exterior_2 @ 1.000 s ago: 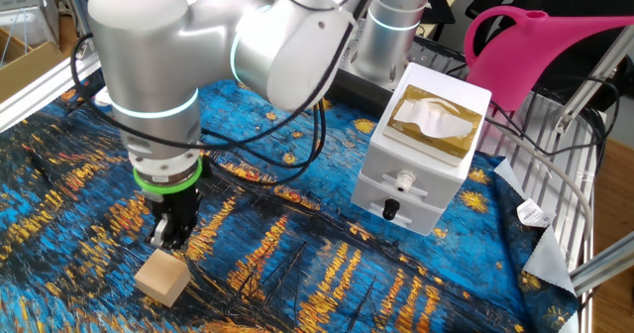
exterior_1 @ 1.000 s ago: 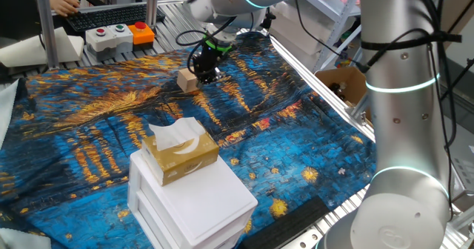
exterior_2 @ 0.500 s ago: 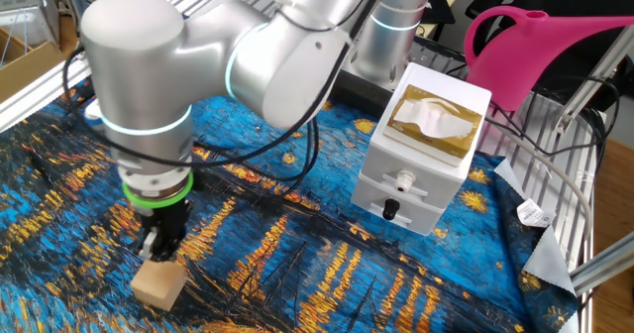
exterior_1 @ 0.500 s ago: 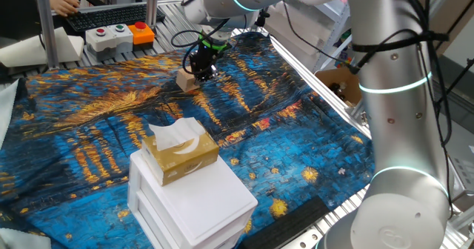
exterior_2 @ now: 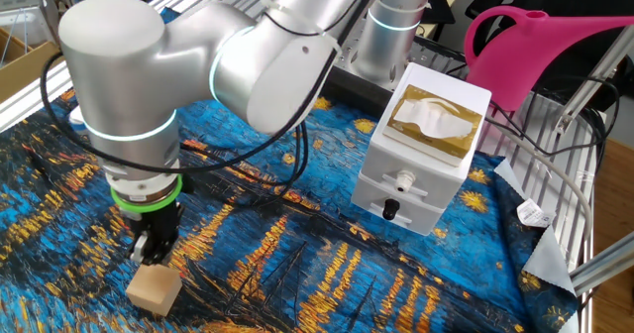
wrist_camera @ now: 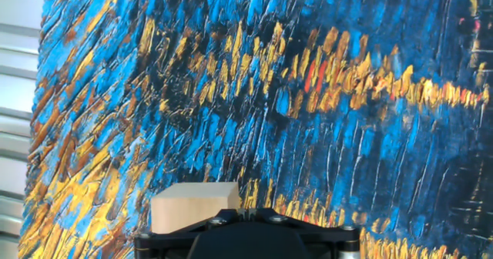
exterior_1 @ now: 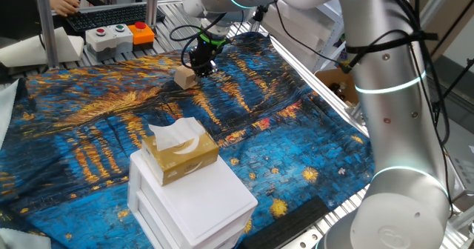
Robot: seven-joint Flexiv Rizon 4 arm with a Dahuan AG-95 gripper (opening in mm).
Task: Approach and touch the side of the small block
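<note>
Where the blue-and-gold painted cloth (exterior_1: 252, 130) covers the bench (exterior_1: 337, 112), the small block (exterior_1: 184, 77) is seen lying flat toward its far side, near the button box (exterior_1: 118, 35). It is met at one side by the gripper (exterior_1: 201, 68), whose fingertips seem pressed together and empty. Well apart, a white drawer unit (exterior_2: 414, 179) is topped by a tan tissue box (exterior_2: 434, 123).

A blue-and-gold painted cloth (exterior_1: 244, 123) covers the worktop. A keyboard (exterior_1: 111, 15) and button box (exterior_1: 118, 35) sit beyond its far edge; a pink watering can (exterior_2: 540, 51) stands on the ribbed metal bench top.
</note>
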